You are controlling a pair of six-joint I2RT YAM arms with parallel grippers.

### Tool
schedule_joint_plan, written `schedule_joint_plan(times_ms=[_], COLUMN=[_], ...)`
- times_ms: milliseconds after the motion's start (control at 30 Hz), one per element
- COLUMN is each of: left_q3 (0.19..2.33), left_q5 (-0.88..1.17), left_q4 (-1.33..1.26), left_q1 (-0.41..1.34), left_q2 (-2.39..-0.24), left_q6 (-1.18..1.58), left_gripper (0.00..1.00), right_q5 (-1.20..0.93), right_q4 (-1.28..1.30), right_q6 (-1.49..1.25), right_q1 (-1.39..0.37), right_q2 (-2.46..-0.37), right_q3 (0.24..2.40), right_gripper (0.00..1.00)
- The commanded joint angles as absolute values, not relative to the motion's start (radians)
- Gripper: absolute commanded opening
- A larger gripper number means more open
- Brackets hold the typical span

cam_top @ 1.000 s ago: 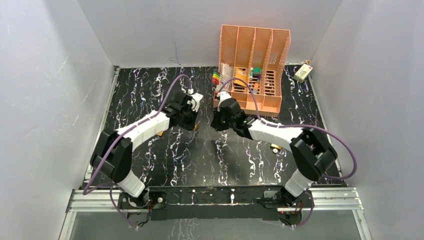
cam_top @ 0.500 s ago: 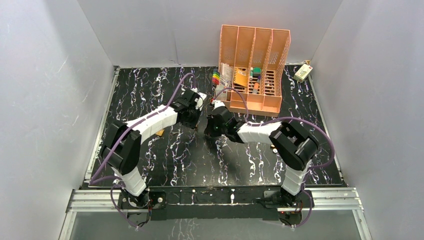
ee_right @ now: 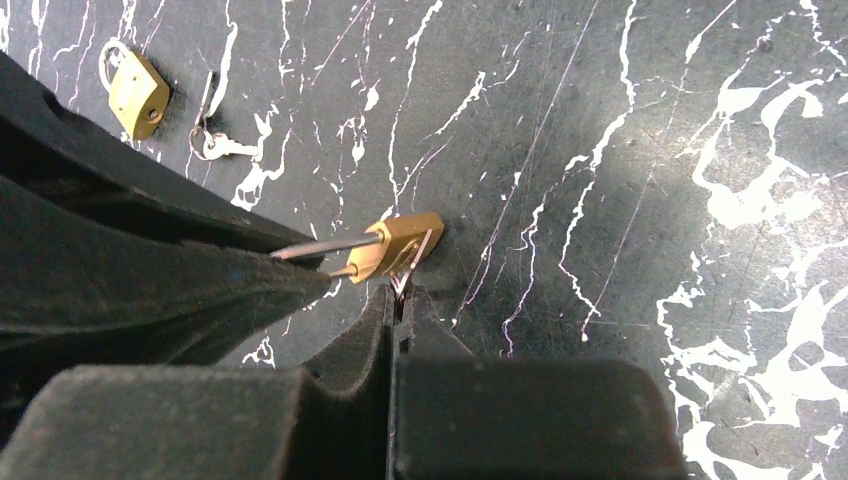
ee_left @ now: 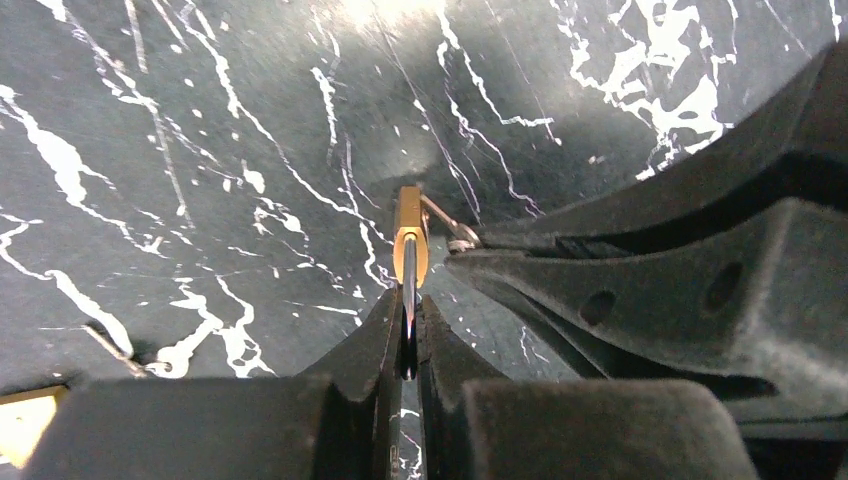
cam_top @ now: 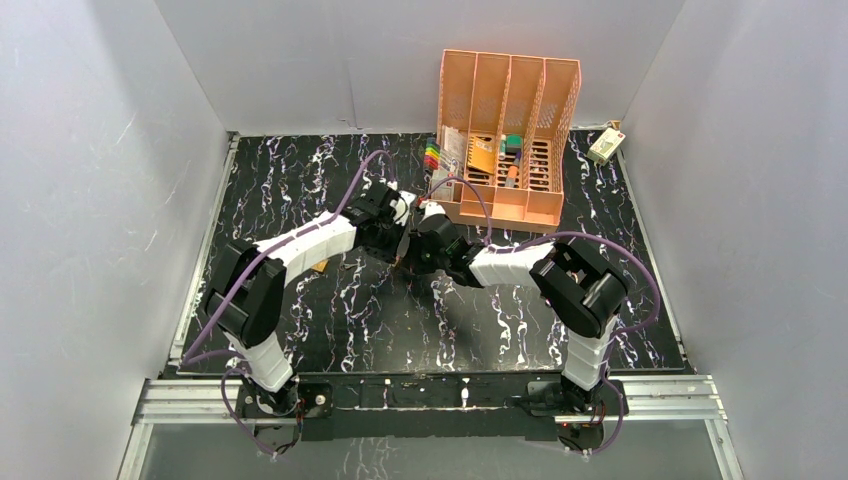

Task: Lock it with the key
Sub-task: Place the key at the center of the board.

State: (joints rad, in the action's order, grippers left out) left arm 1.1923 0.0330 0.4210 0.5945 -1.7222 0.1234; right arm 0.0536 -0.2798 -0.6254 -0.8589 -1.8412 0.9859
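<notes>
Padlock point(ee_left: 410, 240) at the middle of the tabletop point(ee_left: 200, 150): the left gripper point(ee_left: 408, 318) has its jaws clenched on the shackle, and the right gripper point(ee_right: 398, 298) has its jaws clenched on the thin key point(ee_right: 412, 262), which touches the lock body. Whether the key is seated cannot be told.

Likely hazards: a turn could swivel the lock in its slim shackle grip, and a misaligned key could slip or bend. The two grippers crowd each other closely.

A second padlock point(ee_right: 135, 92) and a loose key point(ee_right: 215, 145) lie close together. A file rack point(cam_top: 505, 140) stands behind.
</notes>
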Motion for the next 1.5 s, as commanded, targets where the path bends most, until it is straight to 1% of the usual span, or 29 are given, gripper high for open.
schedule_joint_plan(times_ms=[0,133,267,400,433,500,600,700,733,767,800,833,900,933,967,1067,1100,1133,1200,1267,1300,1333,1367,1400,1433,1467], left_q3=[1.147,1.115,1.115,1.129,1.132,1.134,1.13,1.135,1.141,1.147,1.154,1.16,1.172,1.176,1.18,1.183,1.182,1.179,1.17,1.16,1.158,1.154,1.146,1.139,1.129,1.119], left_q5=[0.197,0.325,0.38,0.413,0.419,0.424,0.419,0.404,0.397,0.391,0.385,0.381,0.379,0.379,0.378,0.381,0.383,0.386,0.392,0.396,0.397,0.397,0.398,0.399,0.405,0.415], left_q4=[0.373,0.333,0.329,0.344,0.343,0.34,0.326,0.316,0.316,0.316,0.317,0.32,0.32,0.321,0.321,0.321,0.318,0.317,0.307,0.297,0.291,0.284,0.274,0.26,0.246,0.228], left_q1=[0.56,0.492,0.447,0.42,0.418,0.414,0.409,0.4,0.396,0.39,0.384,0.379,0.365,0.357,0.348,0.321,0.31,0.303,0.289,0.277,0.271,0.268,0.264,0.258,0.252,0.244], left_q2=[-1.673,-1.664,-1.672,-1.715,-1.724,-1.74,-1.753,-1.756,-1.756,-1.756,-1.756,-1.754,-1.749,-1.743,-1.737,-1.713,-1.702,-1.692,-1.668,-1.644,-1.633,-1.621,-1.607,-1.591,-1.577,-1.558], left_q6=[0.114,0.095,0.058,0.03,0.025,0.023,0.023,0.016,0.015,0.012,0.01,0.007,0.005,0.005,0.005,0.005,0.005,0.005,0.005,0.005,0.005,0.005,0.005,0.009,0.014,0.018], left_gripper=[0.0,0.0,0.0,0.0,0.02,0.09,0.27,0.37,0.4,0.47,0.51,0.54,0.59,0.65,0.68,0.71,0.74,0.8,0.86,0.87,0.88,0.88,0.88,0.88,0.89,0.89], right_q5=[0.08,0.104,0.098,0.087,0.085,0.082,0.083,0.091,0.1,0.111,0.126,0.136,0.159,0.173,0.182,0.197,0.2,0.206,0.227,0.246,0.248,0.242,0.228,0.205,0.173,0.132], right_q4=[-0.308,-0.366,-0.365,-0.368,-0.367,-0.363,-0.363,-0.355,-0.348,-0.335,-0.319,-0.302,-0.265,-0.249,-0.233,-0.183,-0.163,-0.143,-0.091,-0.035,-0.009,0.033,0.074,0.101,0.124,0.143], right_q6=[-0.653,-0.693,-0.714,-0.722,-0.721,-0.721,-0.707,-0.671,-0.657,-0.644,-0.629,-0.614,-0.584,-0.572,-0.565,-0.553,-0.547,-0.543,-0.531,-0.519,-0.512,-0.506,-0.502,-0.5,-0.5,-0.5], right_q1=[-0.863,-0.863,-0.863,-0.864,-0.863,-0.863,-0.862,-0.863,-0.863,-0.863,-0.863,-0.862,-0.859,-0.857,-0.851,-0.826,-0.808,-0.793,-0.76,-0.719,-0.694,-0.666,-0.629,-0.591,-0.542,-0.491], right_q2=[-1.806,-1.751,-1.734,-1.74,-1.743,-1.747,-1.743,-1.728,-1.721,-1.711,-1.702,-1.691,-1.665,-1.646,-1.625,-1.547,-1.516,-1.483,-1.411,-1.335,-1.296,-1.259,-1.206,-1.168,-1.13,-1.094], right_q3=[0.957,0.877,0.857,0.856,0.859,0.865,0.871,0.885,0.893,0.901,0.91,0.92,0.935,0.938,0.938,0.915,0.904,0.892,0.866,0.839,0.826,0.813,0.801,0.788,0.77,0.76], right_gripper=[0.0,0.0,0.0,0.11,0.16,0.24,0.36,0.48,0.55,0.61,0.67,0.7,0.72,0.72,0.74,0.76,0.76,0.77,0.82,0.85,0.85,0.81,0.73,0.59,0.48,0.35])
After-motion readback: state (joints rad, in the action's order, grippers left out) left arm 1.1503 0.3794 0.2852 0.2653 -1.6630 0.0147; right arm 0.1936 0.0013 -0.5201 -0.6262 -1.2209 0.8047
